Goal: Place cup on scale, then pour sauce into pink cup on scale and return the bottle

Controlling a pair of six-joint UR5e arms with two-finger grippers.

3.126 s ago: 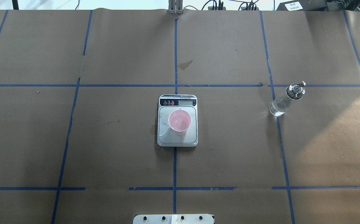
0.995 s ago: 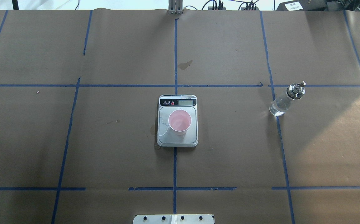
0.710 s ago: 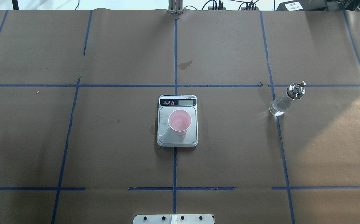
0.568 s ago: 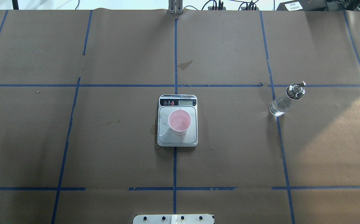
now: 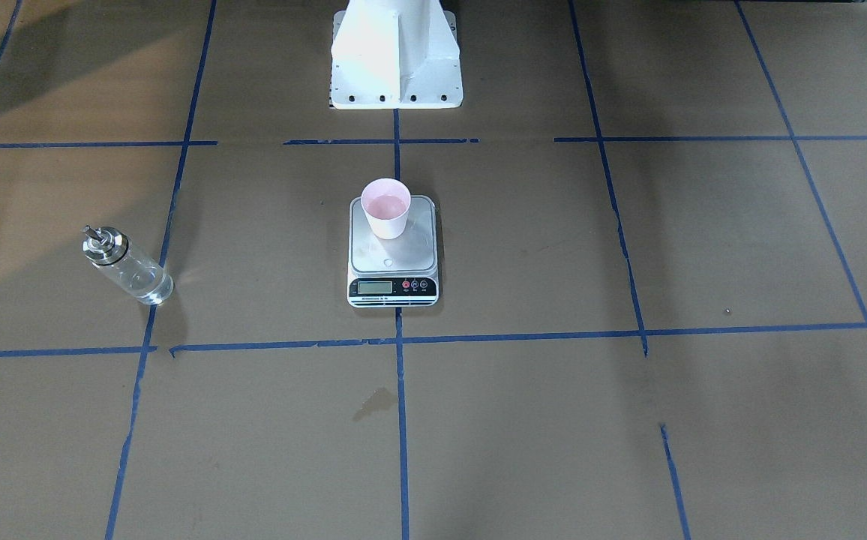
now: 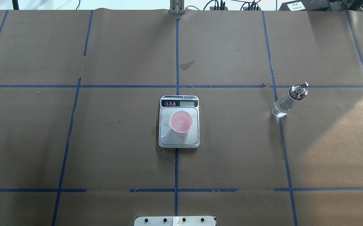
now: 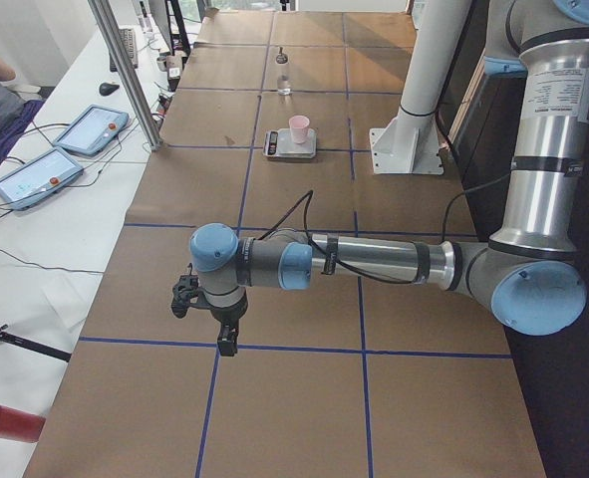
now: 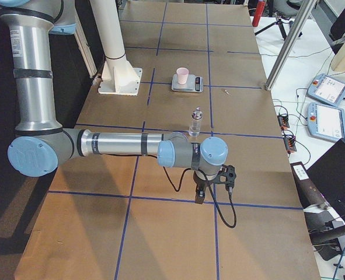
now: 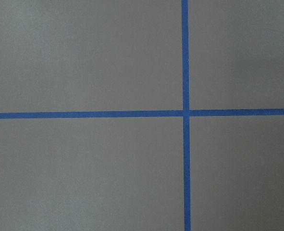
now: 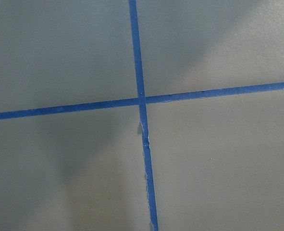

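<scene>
Overhead exterior shows nothing has shifted: the cup (image 6: 181,122) stands on the scale (image 6: 165,138), the bottle (image 6: 286,102) upright well apart on the table (image 6: 106,150); the left end effector (image 7: 226,345) and right end effector (image 8: 199,198) hang far off, released or clenched I cannot tell; the task looks finished.

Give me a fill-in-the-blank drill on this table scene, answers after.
On the flat white kitchen scale with a steel plate stands a small pale ____ cup.
The small clear glass bottle with a metal spout stands to the scale's ____, by the robot's sides.
The scale's black display strip faces ____ from the robot.
Missing: pink; right; away.
</scene>
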